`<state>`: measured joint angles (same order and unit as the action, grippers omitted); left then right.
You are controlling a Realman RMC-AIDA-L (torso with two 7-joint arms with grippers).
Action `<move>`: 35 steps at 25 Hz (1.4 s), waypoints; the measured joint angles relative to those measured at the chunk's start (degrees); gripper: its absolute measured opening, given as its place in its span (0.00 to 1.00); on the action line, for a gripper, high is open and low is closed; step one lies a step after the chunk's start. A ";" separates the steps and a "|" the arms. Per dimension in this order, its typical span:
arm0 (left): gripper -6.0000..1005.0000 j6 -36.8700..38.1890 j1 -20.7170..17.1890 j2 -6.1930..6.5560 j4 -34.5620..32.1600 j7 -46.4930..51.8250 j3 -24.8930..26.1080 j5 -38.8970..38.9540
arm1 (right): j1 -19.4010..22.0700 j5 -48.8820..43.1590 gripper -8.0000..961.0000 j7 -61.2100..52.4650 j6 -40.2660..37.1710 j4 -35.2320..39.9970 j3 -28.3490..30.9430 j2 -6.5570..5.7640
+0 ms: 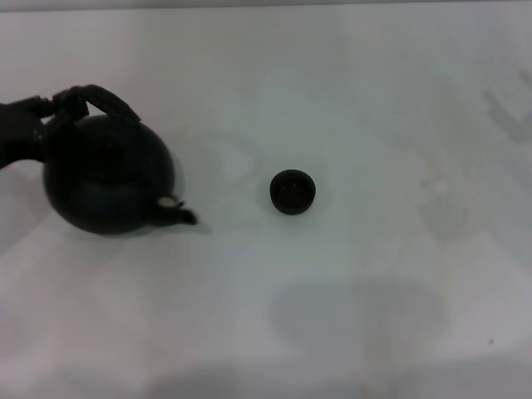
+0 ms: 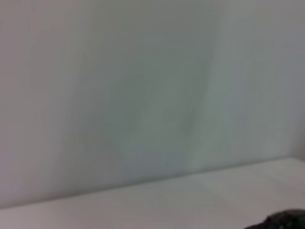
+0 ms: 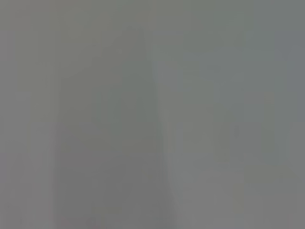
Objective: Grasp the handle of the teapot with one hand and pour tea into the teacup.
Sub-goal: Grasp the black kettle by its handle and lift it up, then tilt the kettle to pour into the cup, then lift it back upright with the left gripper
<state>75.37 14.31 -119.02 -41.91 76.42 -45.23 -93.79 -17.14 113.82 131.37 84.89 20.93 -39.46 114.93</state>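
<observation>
The large black teapot (image 1: pixel 108 174) is at the left of the white table in the head view. Its short spout (image 1: pixel 179 209) points right toward the teacup. The dark arched handle (image 1: pixel 104 101) loops over its top. My left gripper (image 1: pixel 56 110) reaches in from the left edge and is shut on the left end of the handle. The tiny black teacup (image 1: pixel 293 191) stands near the table's middle, well apart from the spout. The left wrist view shows only a dark rough edge (image 2: pixel 285 219) at its corner. My right gripper is out of view.
The white table (image 1: pixel 374 274) stretches right of and in front of the teacup. A faint grey shadow (image 1: pixel 357 320) lies on it in front of the cup. The right wrist view shows only a plain grey surface.
</observation>
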 joint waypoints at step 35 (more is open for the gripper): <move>0.17 -14.52 11.78 0.07 -19.24 26.90 -14.48 -19.26 | -1.00 0.14 0.85 -0.07 2.91 -0.40 -0.62 0.17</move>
<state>60.85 26.09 -118.95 -61.15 103.32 -59.71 -113.05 -18.14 113.96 131.30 87.79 20.53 -40.08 115.10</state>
